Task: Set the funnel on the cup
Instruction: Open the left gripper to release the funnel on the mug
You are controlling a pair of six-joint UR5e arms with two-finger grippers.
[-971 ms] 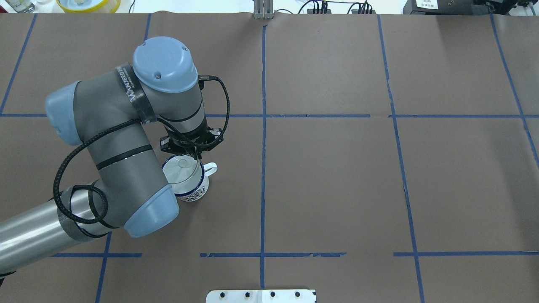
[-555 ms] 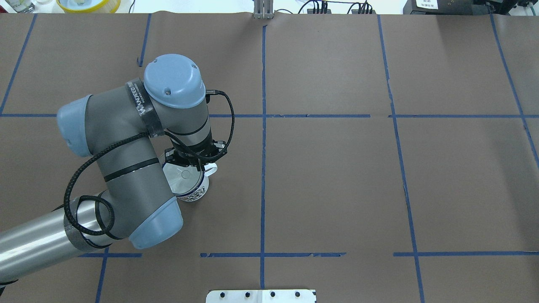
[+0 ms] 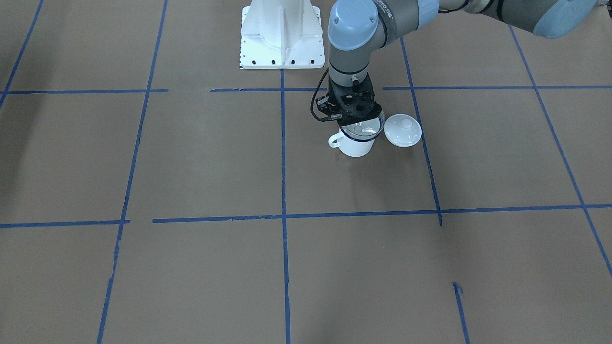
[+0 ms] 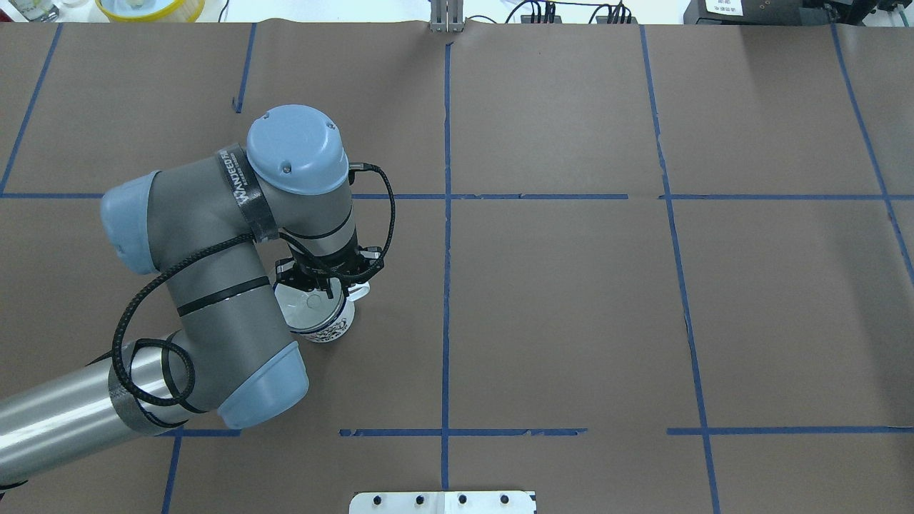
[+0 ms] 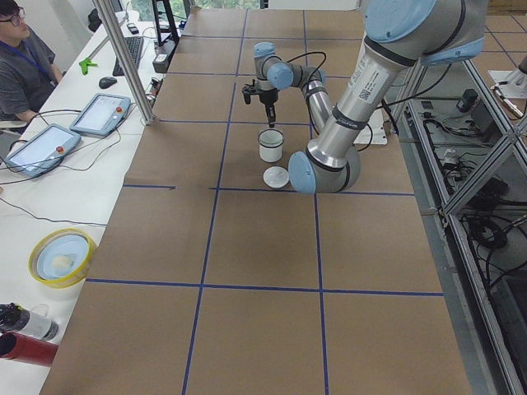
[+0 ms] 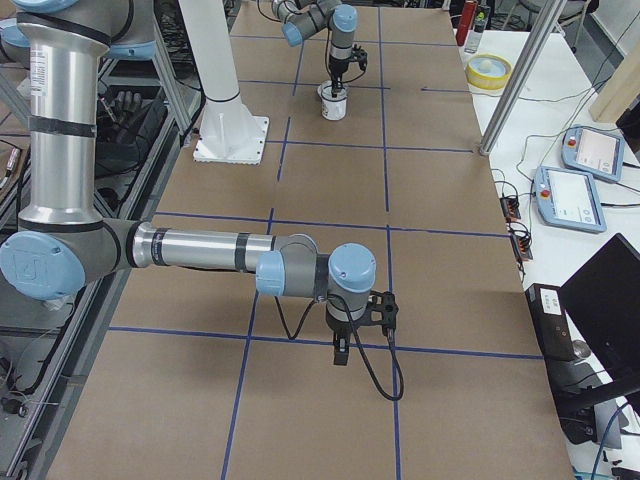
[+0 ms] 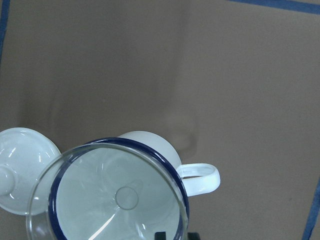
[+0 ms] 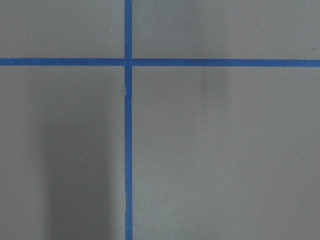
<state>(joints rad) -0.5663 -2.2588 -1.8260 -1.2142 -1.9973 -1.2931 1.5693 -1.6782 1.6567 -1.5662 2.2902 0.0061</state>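
The left gripper (image 4: 329, 285) is just opening at the rim of the small clear conical funnel (image 7: 125, 197); its spout hangs inside the white enamel cup (image 7: 150, 142), its rim offset toward the round white lid (image 3: 403, 129) beside the cup. Best to finish releasing it gently; the right gripper's jaws I cannot tell.

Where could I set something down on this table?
The squares across the centre tape line from the cup are bare. It is crowded only at the cup, with the lid beside it and the left gripper letting go of the funnel at its mouth.
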